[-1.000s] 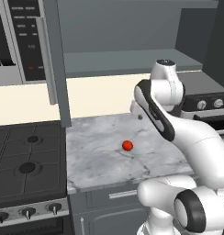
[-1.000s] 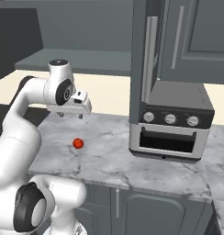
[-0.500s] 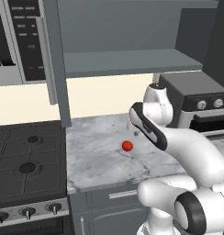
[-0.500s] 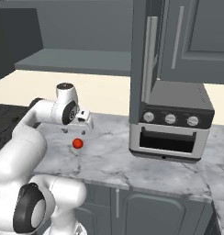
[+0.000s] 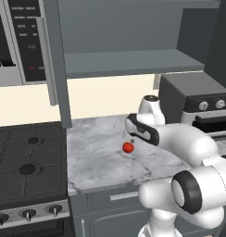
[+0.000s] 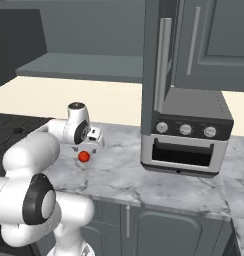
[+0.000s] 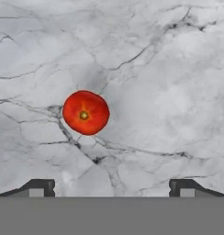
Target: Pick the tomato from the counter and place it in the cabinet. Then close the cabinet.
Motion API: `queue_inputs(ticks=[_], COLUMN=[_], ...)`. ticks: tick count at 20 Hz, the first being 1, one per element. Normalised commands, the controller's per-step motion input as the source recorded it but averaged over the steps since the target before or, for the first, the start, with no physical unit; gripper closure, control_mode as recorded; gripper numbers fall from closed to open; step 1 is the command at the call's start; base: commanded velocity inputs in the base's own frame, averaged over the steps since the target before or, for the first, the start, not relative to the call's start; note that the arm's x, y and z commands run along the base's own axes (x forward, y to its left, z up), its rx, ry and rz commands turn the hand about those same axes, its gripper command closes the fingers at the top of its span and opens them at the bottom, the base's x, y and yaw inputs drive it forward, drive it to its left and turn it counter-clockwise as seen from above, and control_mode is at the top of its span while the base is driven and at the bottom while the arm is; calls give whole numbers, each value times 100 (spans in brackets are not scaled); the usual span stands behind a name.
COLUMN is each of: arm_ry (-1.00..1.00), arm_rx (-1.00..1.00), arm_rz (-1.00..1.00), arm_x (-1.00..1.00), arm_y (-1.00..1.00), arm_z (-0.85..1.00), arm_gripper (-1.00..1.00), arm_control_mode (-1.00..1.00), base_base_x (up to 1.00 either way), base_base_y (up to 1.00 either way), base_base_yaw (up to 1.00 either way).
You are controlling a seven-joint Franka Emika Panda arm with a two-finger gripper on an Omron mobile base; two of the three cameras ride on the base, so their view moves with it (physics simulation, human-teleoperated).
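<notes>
The tomato, a small glossy red ball, lies on the marble counter. My gripper hangs just above it, pointing down, open and apart from it. In the hand view the tomato sits left of centre, ahead of my gripper, whose fingertips stand wide apart with nothing between them. The cabinet above stands open, showing its grey shelf, with one door swung out on the left.
A black stovetop borders the counter on the left, under the microwave. A silver toaster oven stands on the counter to the right. The cabinet's other open door hangs in front of that oven.
The arm has folded down and the gripper has dropped from well above the counter to just over the tomato. The tomato has not moved.
</notes>
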Motion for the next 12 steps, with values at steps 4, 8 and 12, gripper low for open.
queue_inputs(ticks=[4,8,12], arm_ry=[8,6,7], arm_rx=[0,0,0], arm_rz=[0,0,0], arm_x=[53,46,40], arm_y=[27,9,3], arm_z=[-44,-39,-42], arm_gripper=[-100,-100,-100], arm_control_mode=[-100,-100,-100], base_base_x=[0,0,0], base_base_y=[0,0,0], base_base_yaw=[0,0,0])
